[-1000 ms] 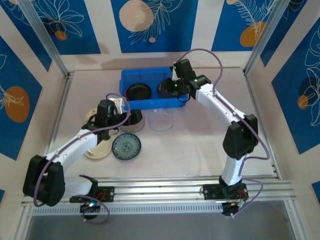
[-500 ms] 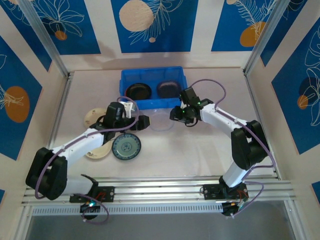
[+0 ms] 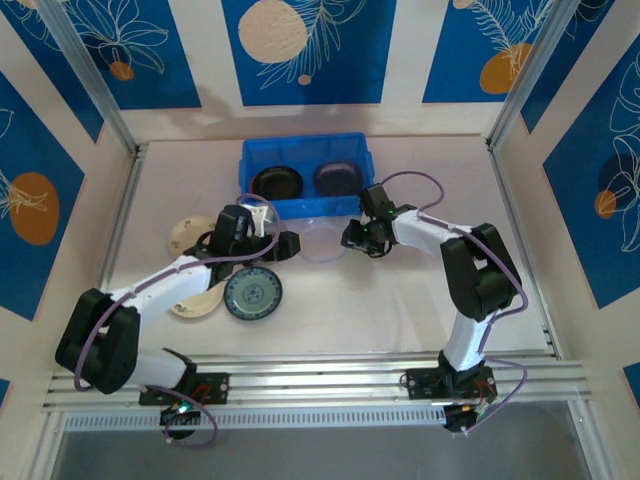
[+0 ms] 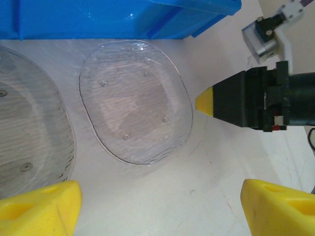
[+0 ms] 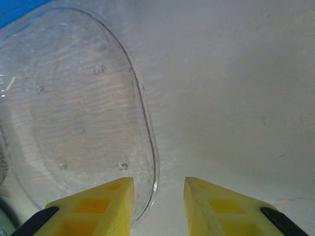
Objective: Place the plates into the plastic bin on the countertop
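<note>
A black plate (image 3: 277,183) and another dark plate (image 3: 338,178) already lie side by side in the plastic bin (image 3: 306,145), which sits at the far middle of the countertop (image 3: 400,300). The other plates are out on the surface. A clear plate (image 3: 322,240) lies just in front of the bin's near wall, with a second clear plate (image 4: 29,113) close beside it on the left. A teal-patterned plate (image 3: 253,293) lies nearer the arms, and there are cream plates (image 3: 188,236) at the left (the left arm crosses over them, so we cannot count them surely). We judge the task begun, with most of it ahead of us.

The clear plate looks to be the one being worked on. The right gripper (image 5: 157,196) sits low at its right edge, jaws parted only narrowly, with the plate's rim lying right at the gap. As far as we can tell, nothing is clamped yet. The left gripper (image 4: 160,206) hovers at the plate's left side, jaws spread wide and holding nothing.
</note>
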Action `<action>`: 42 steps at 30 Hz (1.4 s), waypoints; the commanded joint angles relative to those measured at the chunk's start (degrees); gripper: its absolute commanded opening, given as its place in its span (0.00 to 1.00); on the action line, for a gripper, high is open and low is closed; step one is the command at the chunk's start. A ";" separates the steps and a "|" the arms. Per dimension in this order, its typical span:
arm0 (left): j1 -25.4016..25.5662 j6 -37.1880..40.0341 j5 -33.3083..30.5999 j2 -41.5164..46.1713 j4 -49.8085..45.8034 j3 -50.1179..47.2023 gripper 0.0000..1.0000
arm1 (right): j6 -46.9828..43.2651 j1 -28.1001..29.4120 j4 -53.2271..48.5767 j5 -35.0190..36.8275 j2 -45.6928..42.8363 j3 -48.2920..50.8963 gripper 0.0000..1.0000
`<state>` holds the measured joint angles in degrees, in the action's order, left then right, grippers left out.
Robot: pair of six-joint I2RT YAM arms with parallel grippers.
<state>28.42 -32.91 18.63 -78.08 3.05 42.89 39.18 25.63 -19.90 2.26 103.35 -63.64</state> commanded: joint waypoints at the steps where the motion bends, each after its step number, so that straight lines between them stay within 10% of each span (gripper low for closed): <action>1: 0.67 -0.40 0.60 -0.42 1.46 -0.88 0.84 | 0.64 -0.07 0.82 -1.80 1.47 -1.41 0.33; 42: 0.66 -1.73 0.64 -3.66 2.75 -0.18 0.80 | 1.20 0.28 -0.67 -3.84 -5.84 3.94 0.00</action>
<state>28.47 -33.87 18.61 -80.88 4.29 42.48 40.66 25.58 -18.28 -0.45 101.95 -60.62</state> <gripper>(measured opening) 0.802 0.063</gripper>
